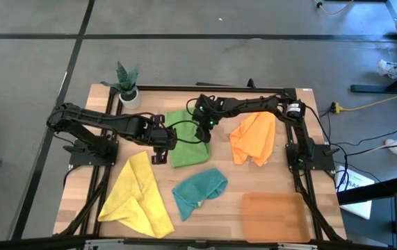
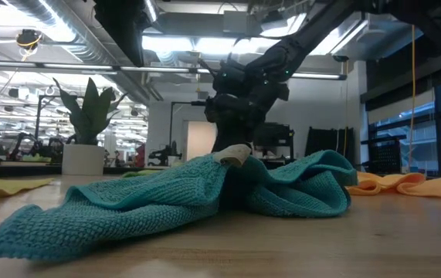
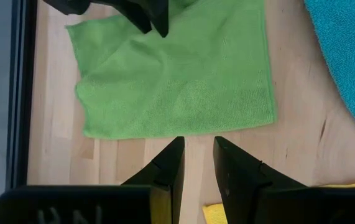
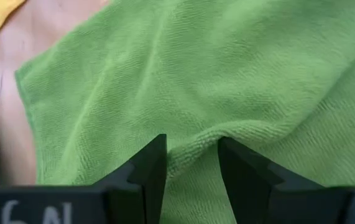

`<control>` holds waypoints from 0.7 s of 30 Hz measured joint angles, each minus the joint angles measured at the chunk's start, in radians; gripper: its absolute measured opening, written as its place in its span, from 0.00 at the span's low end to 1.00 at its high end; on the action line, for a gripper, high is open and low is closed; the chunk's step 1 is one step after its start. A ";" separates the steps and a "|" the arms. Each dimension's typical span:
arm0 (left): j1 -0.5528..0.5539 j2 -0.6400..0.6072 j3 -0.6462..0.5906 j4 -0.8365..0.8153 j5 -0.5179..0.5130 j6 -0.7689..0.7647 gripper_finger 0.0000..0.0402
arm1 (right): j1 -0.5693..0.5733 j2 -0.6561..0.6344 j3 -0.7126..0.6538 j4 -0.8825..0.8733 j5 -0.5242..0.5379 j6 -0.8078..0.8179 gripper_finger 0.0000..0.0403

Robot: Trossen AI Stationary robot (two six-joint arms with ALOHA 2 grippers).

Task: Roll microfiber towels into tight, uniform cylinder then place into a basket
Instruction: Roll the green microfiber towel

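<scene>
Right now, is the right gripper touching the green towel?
Touching. The right wrist view shows the right gripper with its fingers pressed into the green towel, a ridge of cloth bunched between them.

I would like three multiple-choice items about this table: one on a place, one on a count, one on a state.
1. The right gripper is over:
A. green towel
B. orange towel
C. basket

2. Towels on the table:
A. two
B. three
C. four

3. The basket is:
A. empty
B. holding a roll
C. tipped over

Key:
1 A, its wrist view shows green cloth bunched between the fingers.
2 C, also yellow and teal.
3 A, nothing inside.
</scene>
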 joint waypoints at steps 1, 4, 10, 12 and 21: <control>0.000 0.000 0.000 0.000 0.000 0.000 0.19 | -0.003 0.000 0.000 0.005 0.000 -0.007 0.36; 0.000 0.000 0.000 0.000 0.000 0.000 0.19 | -0.010 0.000 0.000 0.032 0.000 -0.026 0.36; 0.000 0.000 0.000 0.000 0.000 0.000 0.19 | -0.011 0.000 0.000 0.027 0.000 -0.045 0.34; 0.000 0.000 0.000 0.000 0.000 0.000 0.19 | -0.011 0.000 0.000 0.023 0.000 -0.052 0.32; 0.000 0.000 0.000 0.000 0.000 0.000 0.19 | -0.011 0.000 0.000 0.023 0.001 -0.102 0.31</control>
